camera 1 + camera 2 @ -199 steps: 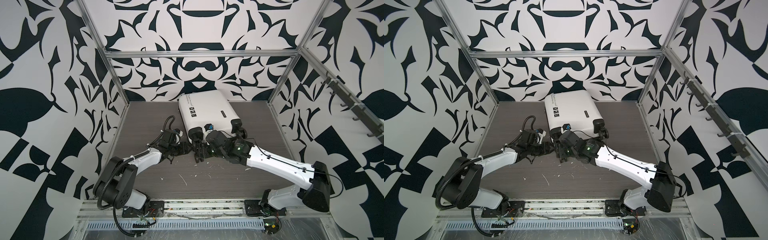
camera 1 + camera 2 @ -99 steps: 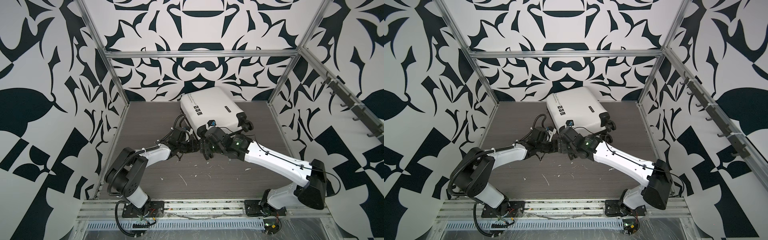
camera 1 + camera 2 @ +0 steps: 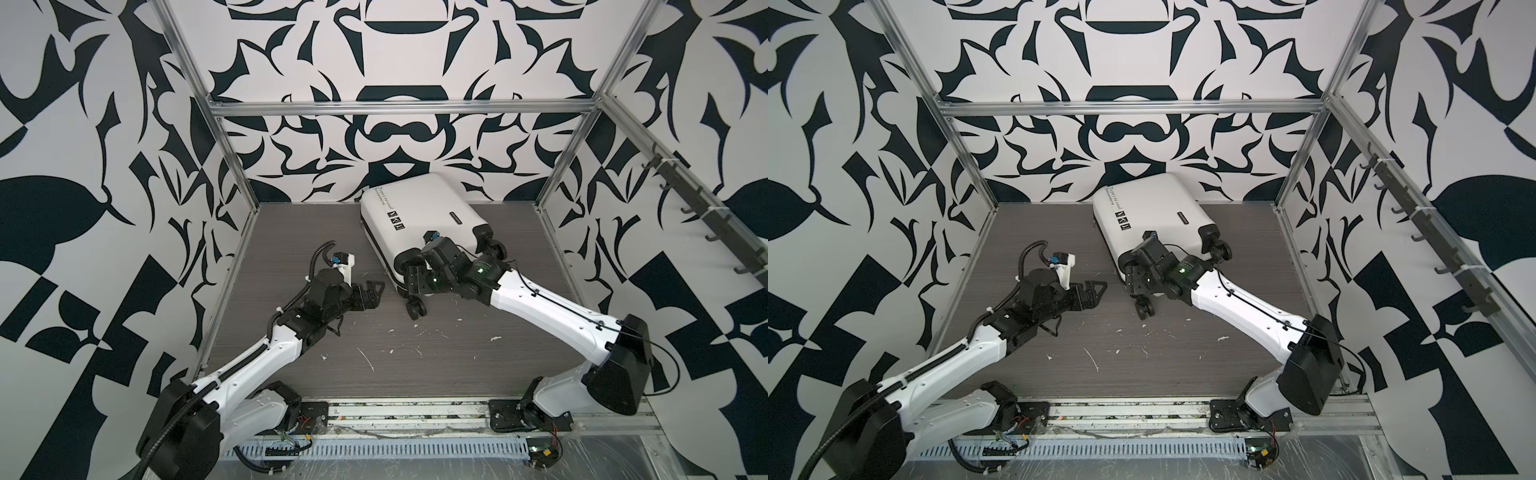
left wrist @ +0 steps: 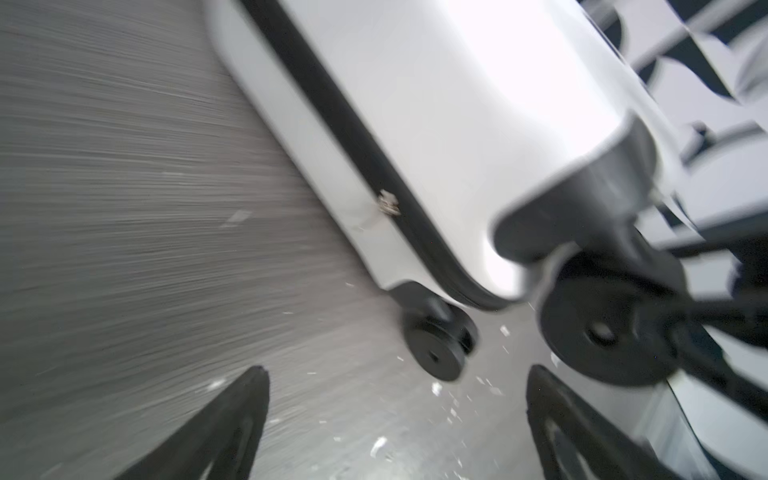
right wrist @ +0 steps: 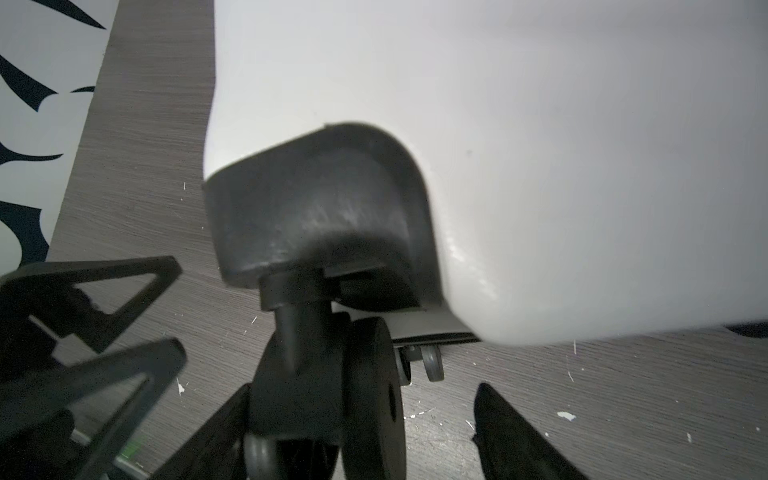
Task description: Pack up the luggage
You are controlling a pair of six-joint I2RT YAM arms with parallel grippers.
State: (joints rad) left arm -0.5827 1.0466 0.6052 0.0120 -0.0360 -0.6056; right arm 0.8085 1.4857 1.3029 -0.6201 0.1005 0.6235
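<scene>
The small white hard-shell suitcase (image 3: 419, 220) lies shut and flat at the back of the grey wood-grain surface (image 3: 457, 365), its long axis slanting from the wall toward me, wheels nearest. My right jaws, the closer pair, stand wide astride 1 matte black spinner wheel (image 5: 365, 399). My left jaws gape empty, off to its left.
</scene>
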